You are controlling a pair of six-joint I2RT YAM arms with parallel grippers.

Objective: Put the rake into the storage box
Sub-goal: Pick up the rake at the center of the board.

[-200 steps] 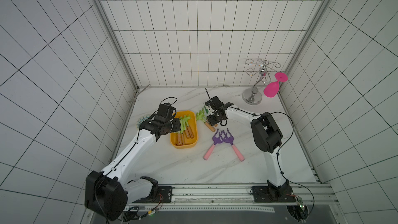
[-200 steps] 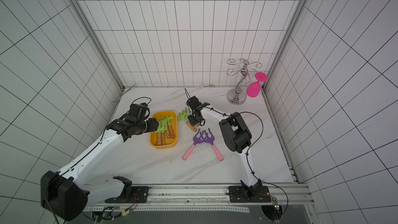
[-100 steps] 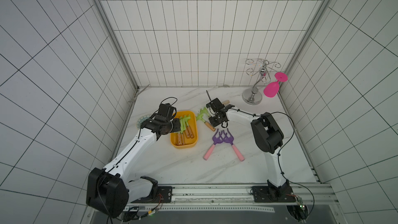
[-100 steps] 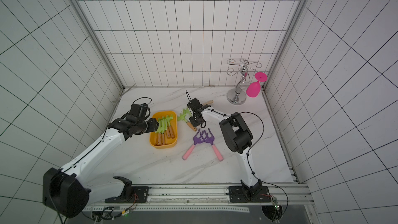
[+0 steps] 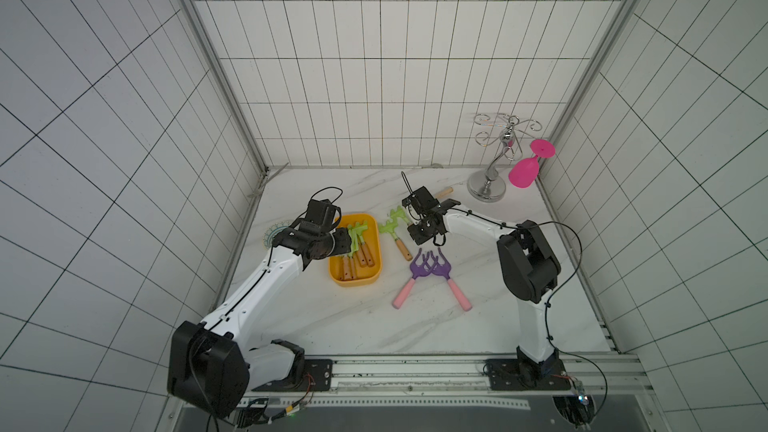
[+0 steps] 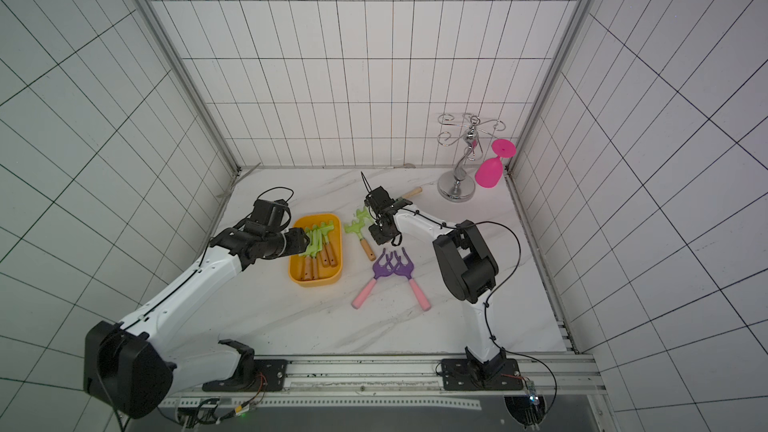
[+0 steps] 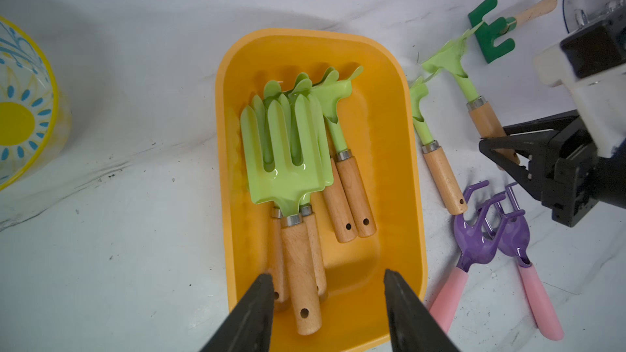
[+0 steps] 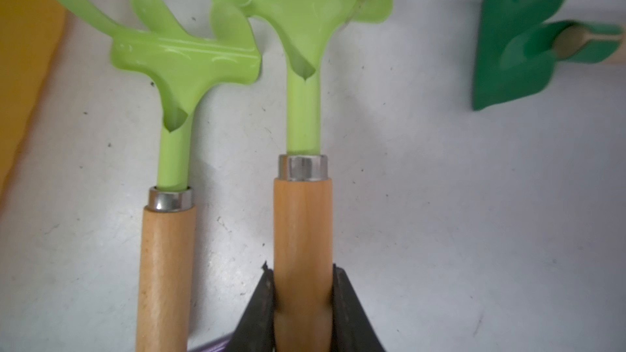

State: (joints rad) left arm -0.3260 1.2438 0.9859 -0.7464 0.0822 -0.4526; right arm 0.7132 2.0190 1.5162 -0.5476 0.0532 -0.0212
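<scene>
The storage box is a yellow-orange tub holding several light green rakes with wooden handles. My left gripper hovers open over the box's near end, with nothing between its fingers. Just right of the box, two more light green rakes lie side by side on the marble. My right gripper is shut on the wooden handle of the outer rake. The other rake lies free beside it, nearer the box.
A dark green rake lies behind the right gripper. Two purple rakes with pink handles cross in front of it. A patterned round plate sits left of the box. A chrome stand and a pink glass are at the back right.
My right gripper's jaws have closed onto the wooden handle of the light green rake. The left arm has stayed over the box, still open.
</scene>
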